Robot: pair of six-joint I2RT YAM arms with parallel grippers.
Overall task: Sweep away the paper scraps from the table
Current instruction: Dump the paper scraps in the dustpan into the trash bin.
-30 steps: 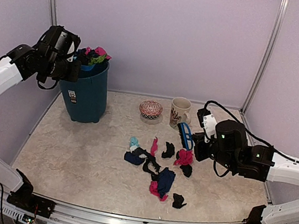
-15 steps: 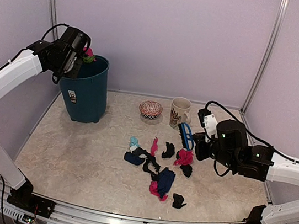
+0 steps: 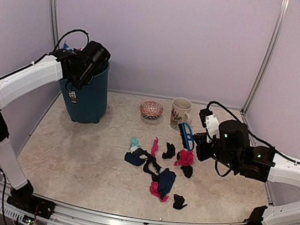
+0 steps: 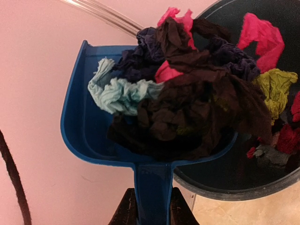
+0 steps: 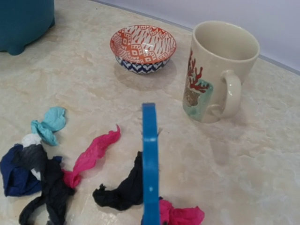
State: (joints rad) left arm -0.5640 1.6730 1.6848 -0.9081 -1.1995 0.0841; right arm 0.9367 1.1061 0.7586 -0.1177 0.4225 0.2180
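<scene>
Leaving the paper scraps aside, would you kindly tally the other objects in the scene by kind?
Bin: 1
Bowl: 1
Mug: 1
Brush: 1
Dustpan: 1
Total: 5

One mug (image 3: 180, 112), one bowl (image 3: 151, 110) — many scraps (image 3: 165, 179)
</scene>
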